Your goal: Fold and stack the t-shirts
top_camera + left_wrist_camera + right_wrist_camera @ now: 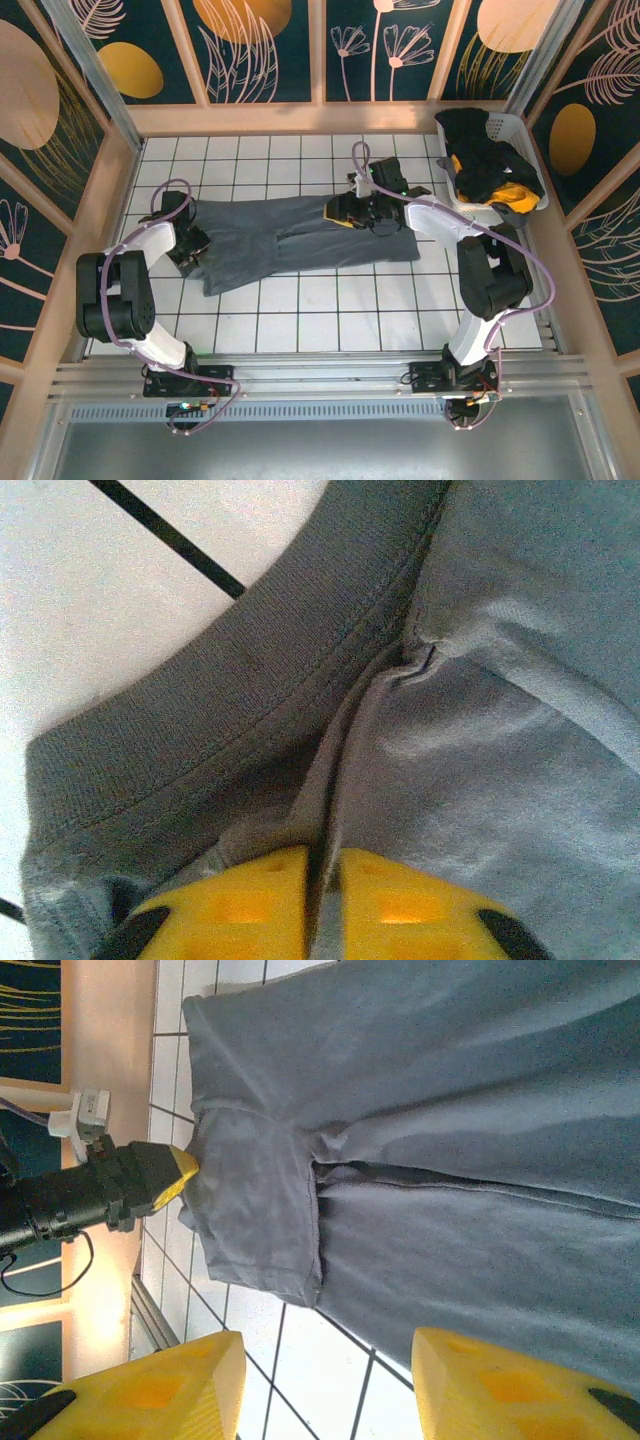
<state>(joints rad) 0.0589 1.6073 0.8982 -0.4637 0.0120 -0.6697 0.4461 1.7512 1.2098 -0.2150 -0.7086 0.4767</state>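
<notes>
A slate-grey t-shirt [290, 240] lies spread lengthwise across the white tiled table [330, 310]. My left gripper [192, 248] sits at its left end. In the left wrist view its yellow fingers [250, 905] are shut on a thin fold of the grey cloth [500, 730], right beside the ribbed collar [230, 710]. My right gripper [345, 212] hovers over the shirt's far edge, right of the middle. Its jaws [325, 1370] stand wide apart, with only tile and the shirt's hem [450, 1110] between them. A short sleeve [255, 1220] lies folded near the left gripper [188, 1165].
A white plastic laundry basket [478, 208] stands at the back right corner, holding a black shirt [478, 150] and an orange-yellow one [512, 192]. Wooden walls ring the table. Bare tiles stretch between the shirt and the arm bases.
</notes>
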